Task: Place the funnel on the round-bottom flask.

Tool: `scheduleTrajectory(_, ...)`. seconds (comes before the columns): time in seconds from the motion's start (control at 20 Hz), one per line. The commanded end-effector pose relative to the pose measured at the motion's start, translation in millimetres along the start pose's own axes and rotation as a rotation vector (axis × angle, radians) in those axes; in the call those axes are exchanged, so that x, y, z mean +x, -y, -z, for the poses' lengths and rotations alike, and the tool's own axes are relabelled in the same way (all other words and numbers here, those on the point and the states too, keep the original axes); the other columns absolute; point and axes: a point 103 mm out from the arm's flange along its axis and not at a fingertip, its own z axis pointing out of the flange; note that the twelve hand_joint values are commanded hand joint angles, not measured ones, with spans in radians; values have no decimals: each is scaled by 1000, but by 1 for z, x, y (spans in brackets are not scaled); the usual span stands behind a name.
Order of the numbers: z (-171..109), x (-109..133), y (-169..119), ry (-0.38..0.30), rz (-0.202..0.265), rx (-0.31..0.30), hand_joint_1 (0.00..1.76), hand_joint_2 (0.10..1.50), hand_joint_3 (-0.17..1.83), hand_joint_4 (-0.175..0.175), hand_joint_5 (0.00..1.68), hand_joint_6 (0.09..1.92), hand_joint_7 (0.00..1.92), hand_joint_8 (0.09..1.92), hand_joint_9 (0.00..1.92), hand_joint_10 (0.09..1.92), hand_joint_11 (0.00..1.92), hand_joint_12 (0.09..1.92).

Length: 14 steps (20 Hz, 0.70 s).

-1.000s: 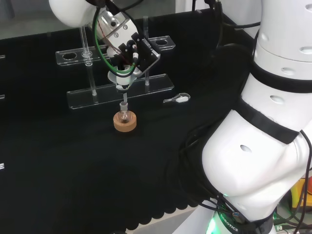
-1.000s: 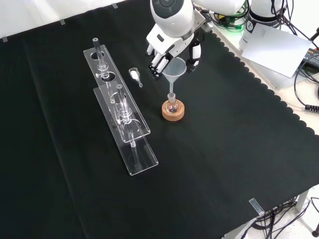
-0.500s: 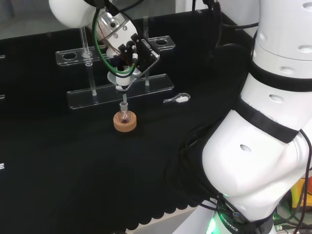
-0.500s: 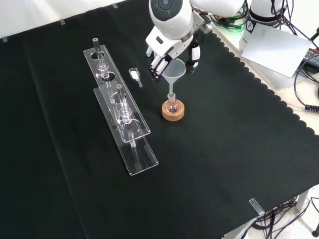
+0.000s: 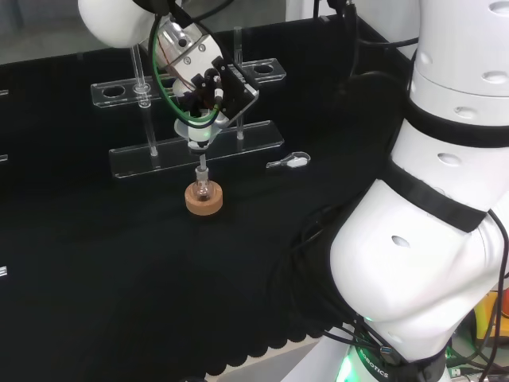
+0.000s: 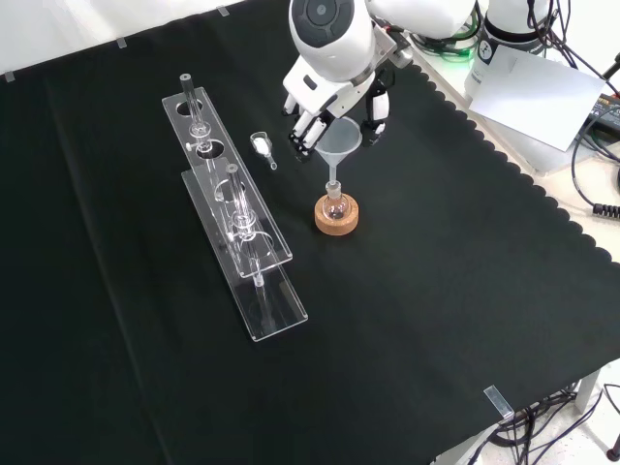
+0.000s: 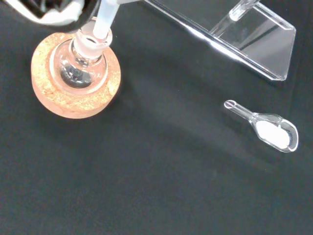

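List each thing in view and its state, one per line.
Funnel: upright, stem in the flask's neck, held by the robot hand.
Flask: upright on the cork ring.
Cork ring: flat on the cloth.
Robot hand: fingers curled round the funnel.
Scoop: lying flat, holds white powder.
Rack: standing, holds tubes.

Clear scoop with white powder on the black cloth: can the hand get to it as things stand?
Probably not yet: the hand is curled round the clear funnel, whose stem sits in the round-bottom flask. The clear scoop with white powder lies close by on bare cloth, unobstructed, so likely reachable once freed.
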Motion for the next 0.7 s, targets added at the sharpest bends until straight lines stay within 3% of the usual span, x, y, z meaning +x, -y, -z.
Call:
scheduleTrajectory(0.05,-2,2,-4,-4,2,7,928,738,711,67,832,789,819,618,1192,300,850,1082)
scheduleTrajectory(0.7,-11,8,-14,3,8,28,930,739,712,69,834,790,818,619,1194,297,850,1082)
